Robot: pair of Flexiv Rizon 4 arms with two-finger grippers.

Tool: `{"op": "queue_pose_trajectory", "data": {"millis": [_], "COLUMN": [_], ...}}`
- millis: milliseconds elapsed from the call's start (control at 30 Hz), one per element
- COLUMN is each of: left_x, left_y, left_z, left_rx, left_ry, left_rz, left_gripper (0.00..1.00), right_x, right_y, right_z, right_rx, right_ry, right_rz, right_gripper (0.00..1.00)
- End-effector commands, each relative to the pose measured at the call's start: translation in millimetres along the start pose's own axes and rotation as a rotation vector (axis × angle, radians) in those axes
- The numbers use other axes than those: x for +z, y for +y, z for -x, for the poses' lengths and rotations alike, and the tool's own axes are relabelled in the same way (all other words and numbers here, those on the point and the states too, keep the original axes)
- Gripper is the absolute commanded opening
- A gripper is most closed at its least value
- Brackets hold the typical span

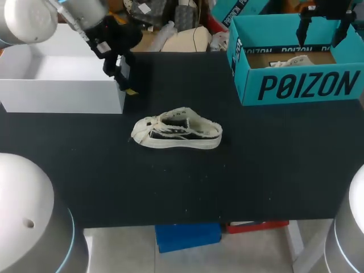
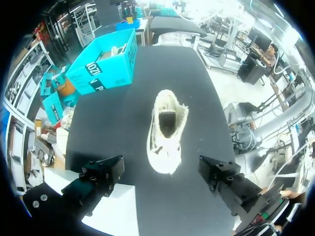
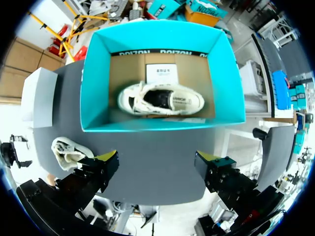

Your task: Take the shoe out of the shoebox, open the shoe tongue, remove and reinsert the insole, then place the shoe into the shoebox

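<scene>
Left gripper [image 2: 161, 169]: is hanging with its fingers spread wide, holding nothing; one finger is hovering over the corner of the white box [image 1: 62, 94].
Loose shoe [image 1: 177, 132]: is lying on its sole on the black table [image 1: 256, 170], just ahead of the left gripper and in line with the gap between its fingers, touching neither finger. Its toe is pointing towards that gripper and its mouth is gaping upward.
Right gripper [image 3: 156, 158]: is hovering above the teal shoebox [image 1: 301, 85], its fingers wide apart with the yellow tips showing, gripping nothing.
Boxed shoe [image 3: 160, 100]: is lying on its sole on the cardboard floor of the shoebox, under and ahead of the right gripper, well clear of both fingers.
Paper slip [image 3: 161, 73]: is lying flat in the shoebox just beyond the boxed shoe, farther from the right gripper.
Shoebox: is sitting open, without a lid, far ahead of the left gripper and past the loose shoe.
Spacing: the loose shoe is showing beside one finger of the right gripper, outside the shoebox and apart from it.
</scene>
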State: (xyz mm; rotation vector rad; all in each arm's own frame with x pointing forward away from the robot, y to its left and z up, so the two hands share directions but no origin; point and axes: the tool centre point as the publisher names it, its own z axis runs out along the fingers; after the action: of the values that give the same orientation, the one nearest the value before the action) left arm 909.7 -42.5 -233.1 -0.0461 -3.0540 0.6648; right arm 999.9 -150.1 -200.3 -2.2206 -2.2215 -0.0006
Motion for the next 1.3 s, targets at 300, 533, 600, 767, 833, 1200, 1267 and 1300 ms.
{"op": "queue_pose_trajectory", "data": {"millis": [300,533,600,767,833,1200,1267,1300], "left_x": [-8,-8,-8,-8,-8,-8,-8,-8], "left_y": [37,37,37,37,37,37,37,37], "left_z": [-1.2,-1.2,-1.2,-1.2,-1.2,-1.2,-1.2,-1.2], "left_rx": [-0.03,-0.03,-0.03,-0.03,-0.03,-0.03,-0.03,-0.03], "left_ry": [0.026,0.026,0.026,0.026,0.026,0.026,0.026,0.026], "left_rz": [-0.24,-0.24,-0.24,-0.24,-0.24,-0.24,-0.24,-0.24], "left_gripper": [1.0,1.0,1.0,1.0,1.0,1.0,1.0,1.0], "right_x": [0,0,0,0,-16,-27,-27,-27], "right_y": [0.0,0.0,0.0,0.0,19.0,-43.1,-43.1,-43.1], "right_z": [0.0,0.0,0.0,0.0,-28.7,-175.3,-175.3,-175.3], "right_rx": [0.0,0.0,0.0,0.0,-0.208,-1.031,-1.031,-1.031], "right_ry": [0.0,0.0,0.0,0.0,-0.062,-0.216,-0.216,-0.216], "right_rz": [0.0,0.0,0.0,0.0,0.036,0.27,0.27,0.27], "right_gripper": [1.0,1.0,1.0,1.0,1.0,1.0,1.0,1.0]}}
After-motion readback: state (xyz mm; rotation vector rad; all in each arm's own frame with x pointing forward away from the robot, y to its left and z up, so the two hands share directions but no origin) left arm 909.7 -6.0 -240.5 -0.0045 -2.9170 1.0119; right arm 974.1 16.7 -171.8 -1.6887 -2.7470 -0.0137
